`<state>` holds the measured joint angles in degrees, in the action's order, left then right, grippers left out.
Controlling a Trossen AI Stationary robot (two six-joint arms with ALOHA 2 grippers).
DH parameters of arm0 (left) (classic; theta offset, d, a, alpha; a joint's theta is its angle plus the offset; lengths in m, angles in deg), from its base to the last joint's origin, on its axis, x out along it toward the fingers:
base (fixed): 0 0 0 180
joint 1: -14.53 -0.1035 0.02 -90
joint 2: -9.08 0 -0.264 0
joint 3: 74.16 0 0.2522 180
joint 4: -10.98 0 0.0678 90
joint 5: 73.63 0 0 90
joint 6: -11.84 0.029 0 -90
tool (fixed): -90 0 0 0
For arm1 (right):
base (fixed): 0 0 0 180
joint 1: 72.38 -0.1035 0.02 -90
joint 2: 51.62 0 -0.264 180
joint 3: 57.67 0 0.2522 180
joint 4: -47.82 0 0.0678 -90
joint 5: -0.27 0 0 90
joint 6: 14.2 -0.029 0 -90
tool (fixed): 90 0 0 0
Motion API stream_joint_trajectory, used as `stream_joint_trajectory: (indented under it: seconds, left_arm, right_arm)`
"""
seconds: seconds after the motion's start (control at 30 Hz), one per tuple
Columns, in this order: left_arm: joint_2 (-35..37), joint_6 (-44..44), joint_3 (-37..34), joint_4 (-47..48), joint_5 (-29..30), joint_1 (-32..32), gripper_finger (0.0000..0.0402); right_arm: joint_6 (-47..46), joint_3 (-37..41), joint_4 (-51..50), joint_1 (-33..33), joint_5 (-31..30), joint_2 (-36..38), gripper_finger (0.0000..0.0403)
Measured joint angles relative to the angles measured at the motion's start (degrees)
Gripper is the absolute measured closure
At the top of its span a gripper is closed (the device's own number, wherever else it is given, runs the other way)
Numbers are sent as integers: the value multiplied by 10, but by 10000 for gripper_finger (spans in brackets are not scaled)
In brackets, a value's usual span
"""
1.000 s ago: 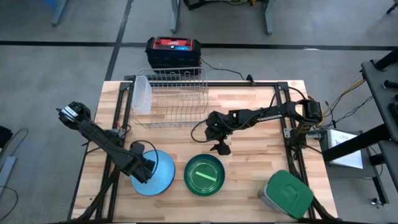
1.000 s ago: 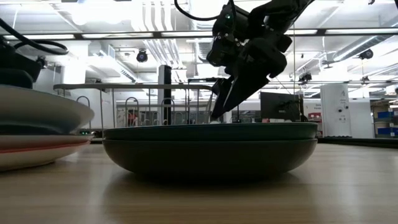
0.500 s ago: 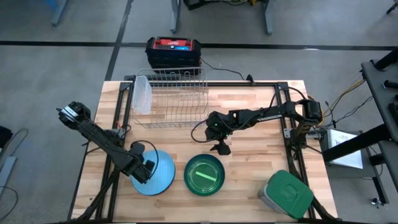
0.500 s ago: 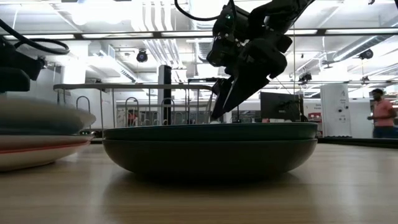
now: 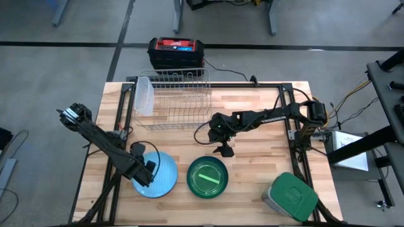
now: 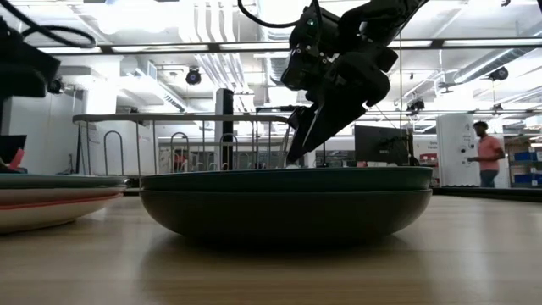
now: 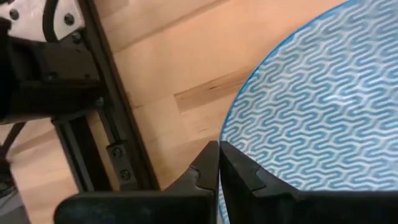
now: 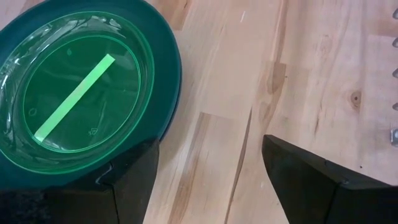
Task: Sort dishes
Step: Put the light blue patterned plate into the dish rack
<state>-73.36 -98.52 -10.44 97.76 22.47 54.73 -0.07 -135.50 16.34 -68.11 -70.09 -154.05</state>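
Observation:
A light blue patterned plate (image 5: 161,175) (image 7: 311,106) lies on top of a white plate with a reddish band (image 6: 42,207) at the near left. My left gripper (image 5: 142,170) (image 7: 218,163) is shut, with its tips at this plate's left rim. A dark green bowl (image 5: 207,177) (image 8: 169,74) stands on the table to the right, with a clear lime green dish (image 8: 81,93) lying in it. My right gripper (image 5: 222,150) (image 8: 211,180) is open and empty. It hangs above bare wood just beyond the bowl's far rim. My left gripper's shut fingers (image 7: 199,177) point down from above at the blue plate's left rim (image 7: 225,134). I cannot tell whether they touch it. The plate lies flat on the plate below.
A wire rack (image 5: 175,101) with a clear tub (image 5: 144,94) stands at the far side. A grey container with a green lid (image 5: 291,195) sits at the near right corner. Black frame rails (image 7: 106,118) run along the table's left side. A person (image 6: 484,152) stands in the room behind.
The blue plate was tilted up above the stack and has come down flat onto the plate below. My left gripper has moved a little toward the table's left edge and has risen.

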Motion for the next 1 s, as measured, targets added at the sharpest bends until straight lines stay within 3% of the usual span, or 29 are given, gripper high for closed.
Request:
stream_joint_trajectory:
  seconds: [0.13,0.23,0.3,0.53,0.77,1.0]
  left_arm:
    - [0,-13,6,0,0,0,392]
    - [6,-58,-6,2,-58,1,369]
    - [12,-76,-10,-3,-66,4,352]
    - [55,-76,-35,-24,-23,23,311]
    - [123,-91,-119,-146,39,44,306]
    - [141,-108,-169,-184,13,44,306]
  right_arm:
    - [0,0,0,0,0,0,126]
    - [0,0,0,0,0,0,125]
    - [0,0,0,0,0,0,124]
    - [0,0,0,0,3,0,131]
    - [4,0,0,-3,3,0,135]
    - [4,0,0,-3,3,0,124]
